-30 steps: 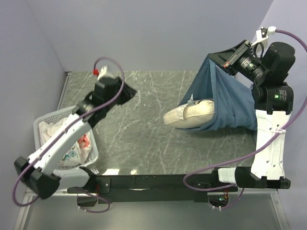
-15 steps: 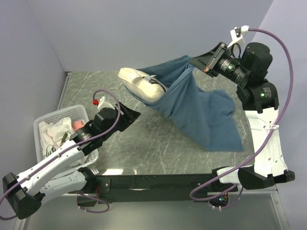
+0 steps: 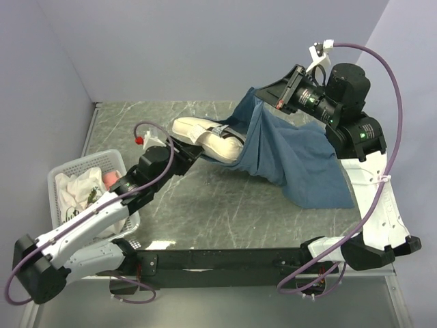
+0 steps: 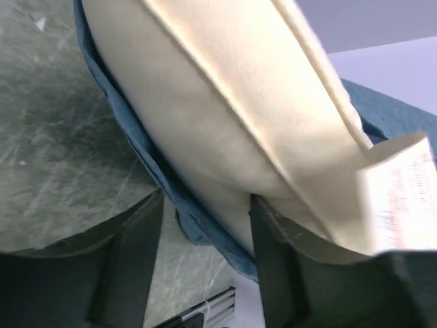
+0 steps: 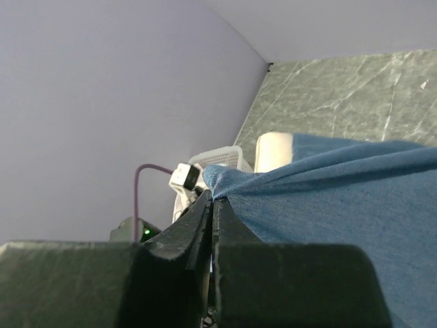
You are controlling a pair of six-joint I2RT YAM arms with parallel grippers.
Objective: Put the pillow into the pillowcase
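Note:
The cream pillow (image 3: 203,134) hangs tilted above the back middle of the table, its right end inside the blue pillowcase (image 3: 290,156). My right gripper (image 3: 278,96) is raised and shut on the pillowcase's edge (image 5: 235,179), holding the opening up. In the right wrist view, a bit of the pillow (image 5: 274,147) shows under the cloth. My left gripper (image 3: 189,152) is open at the pillow's near side. In the left wrist view, the pillow (image 4: 225,123) fills the frame, with its white tag (image 4: 403,195) at the right. The pillowcase hem (image 4: 147,160) runs below it. The right finger (image 4: 276,263) touches the pillow.
A white basket (image 3: 65,171) holding clothes stands at the left edge of the table, under my left arm. Pale greyish-purple walls close the back and both sides. The dark marble tabletop (image 3: 225,205) shows in front of the pillow.
My left arm has reached forward, bringing its open jaws up to the pillow. The pillow has settled lower and a little right. My right gripper has shifted slightly left, still holding the pillowcase.

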